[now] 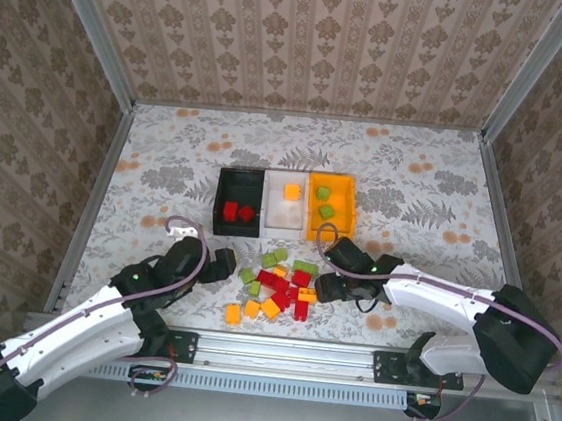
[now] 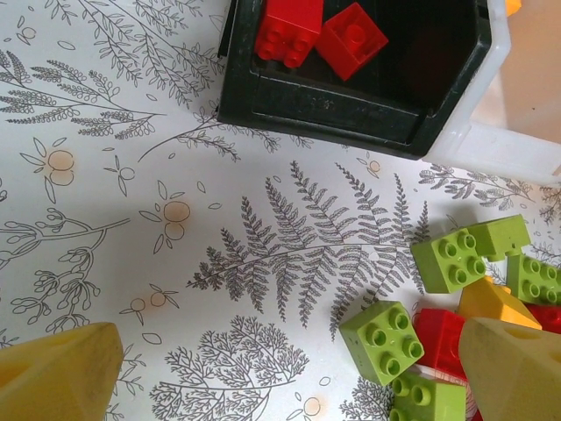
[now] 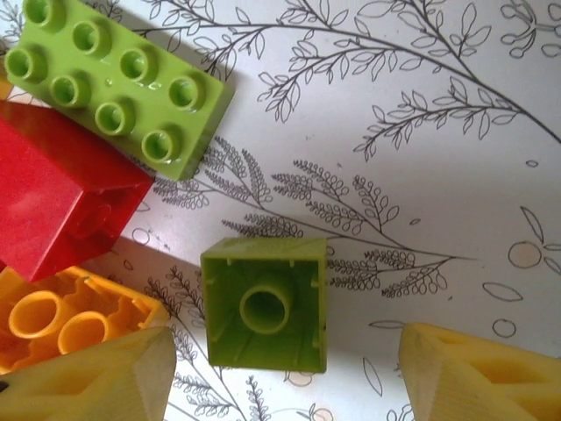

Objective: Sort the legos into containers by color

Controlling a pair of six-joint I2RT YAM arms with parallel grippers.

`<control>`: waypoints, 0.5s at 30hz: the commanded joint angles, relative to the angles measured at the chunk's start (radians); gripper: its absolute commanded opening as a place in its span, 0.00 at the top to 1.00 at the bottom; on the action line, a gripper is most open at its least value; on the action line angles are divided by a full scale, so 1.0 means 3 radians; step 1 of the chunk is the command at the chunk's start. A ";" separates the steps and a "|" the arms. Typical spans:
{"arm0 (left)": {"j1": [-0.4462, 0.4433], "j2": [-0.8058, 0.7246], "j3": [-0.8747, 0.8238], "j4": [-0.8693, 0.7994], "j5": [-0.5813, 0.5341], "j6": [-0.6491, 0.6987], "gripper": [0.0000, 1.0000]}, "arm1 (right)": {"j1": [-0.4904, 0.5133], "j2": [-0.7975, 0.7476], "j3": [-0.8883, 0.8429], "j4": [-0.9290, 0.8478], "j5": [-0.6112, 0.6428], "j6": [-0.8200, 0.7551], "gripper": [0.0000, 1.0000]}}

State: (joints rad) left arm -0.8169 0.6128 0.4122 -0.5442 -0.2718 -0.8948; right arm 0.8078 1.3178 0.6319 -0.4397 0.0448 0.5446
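Now the right hand [image 3: 285, 377] stands half open astride a green lego [image 3: 266, 303], not touching it. The lego lies hollow side up on the desk [image 3: 421, 132], near the front of the orange container [image 1: 335, 178]. Better to lower straight, center it, then close on its flat walls. The left hand [image 2: 285, 373] is wide and empty.

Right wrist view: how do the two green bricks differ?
The long green brick lies studs up; the square green brick lies flipped, hollow underside up. The long one is clearly longer than the square one. The long one abuts a red brick; the square one lies apart. Both are light green.
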 commanded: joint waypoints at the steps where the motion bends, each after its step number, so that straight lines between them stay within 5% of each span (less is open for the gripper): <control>1: 0.0028 -0.0037 -0.0043 0.0029 0.0036 -0.0068 0.00 | 0.0016 0.0125 0.0107 0.0054 0.0165 -0.0071 0.31; 8: 0.0049 -0.0036 -0.0059 0.0029 0.0055 -0.0075 0.00 | 0.0010 0.0378 0.0164 0.0015 0.0399 -0.0048 0.41; 15: 0.0058 -0.0038 -0.0065 0.0032 0.0073 -0.0075 0.00 | -0.0041 0.0273 0.0103 -0.0024 0.0534 0.0001 0.66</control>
State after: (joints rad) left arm -0.8097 0.6128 0.4038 -0.5369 -0.2577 -0.8982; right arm 0.8047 1.4223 0.6621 -0.4282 0.1616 0.5350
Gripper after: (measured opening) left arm 0.997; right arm 0.356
